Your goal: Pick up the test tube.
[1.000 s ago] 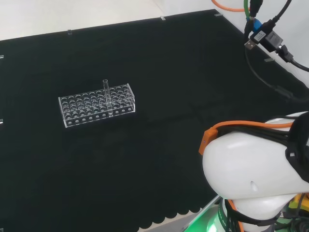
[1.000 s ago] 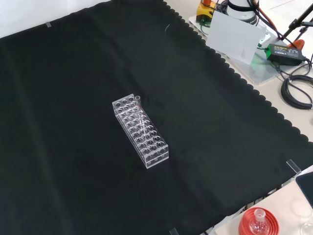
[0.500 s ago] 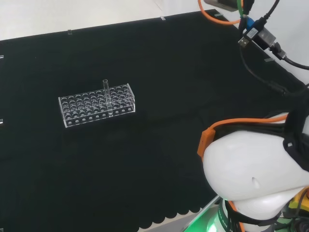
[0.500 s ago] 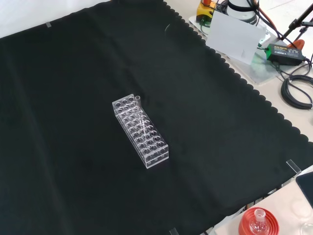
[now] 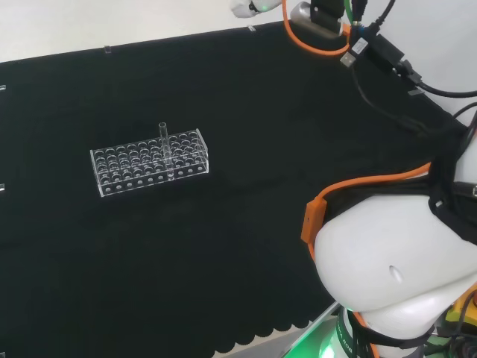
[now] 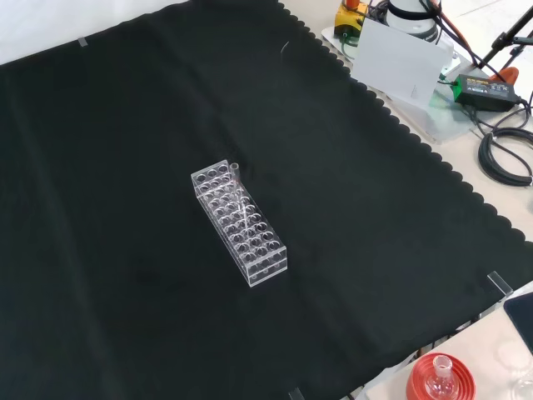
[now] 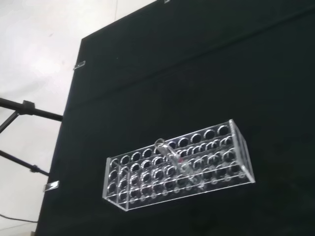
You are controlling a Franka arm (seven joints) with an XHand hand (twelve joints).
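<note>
A lone test tube [image 5: 164, 148] stood upright in its clear rack [image 5: 149, 165] on the black-clothed counter [image 5: 246, 127] — well apart from the arm, the fingers' state impossible to tell.

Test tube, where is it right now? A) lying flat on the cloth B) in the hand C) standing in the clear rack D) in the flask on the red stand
C: the test tube stands upright in a hole of the clear rack, its top sticking up above the rack's top plate.
</note>
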